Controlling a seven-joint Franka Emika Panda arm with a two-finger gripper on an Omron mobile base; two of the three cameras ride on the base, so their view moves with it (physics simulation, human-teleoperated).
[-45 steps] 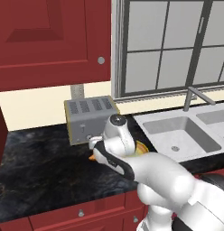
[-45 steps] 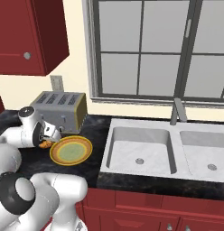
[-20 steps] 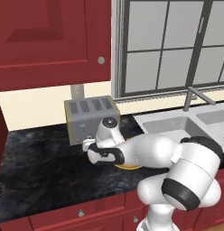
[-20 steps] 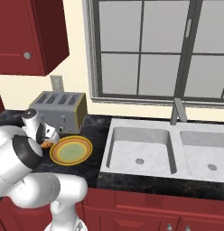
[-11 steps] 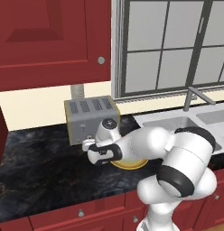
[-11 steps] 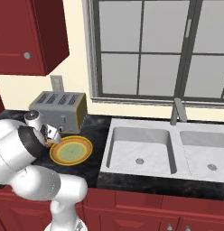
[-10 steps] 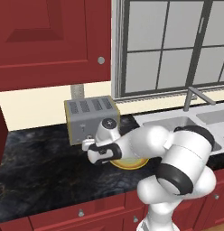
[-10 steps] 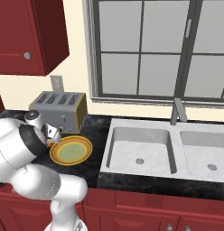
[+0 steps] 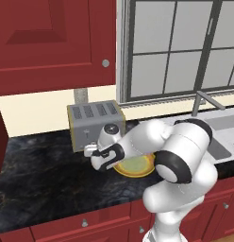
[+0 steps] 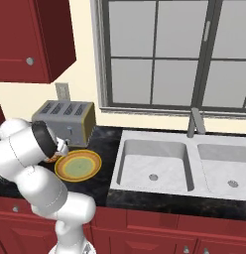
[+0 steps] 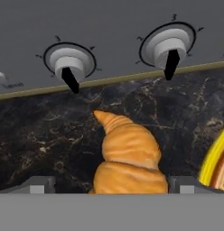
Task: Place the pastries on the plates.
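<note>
Lowered and swung toward the toaster since the earlier frames, the gripper now sits just above the counter. Step in hand: approach to grasp the croissant, which lies on the counter before the toaster's knobs, between the fingertips at 6 o'clock in the hand view. Fingers: spread wide, either side of the croissant, holding nothing; contact cannot be told. Yellow-rimmed plate: at 3 o'clock, just beside. Next move likely calls for closing, lifting, carrying to that plate.
</note>
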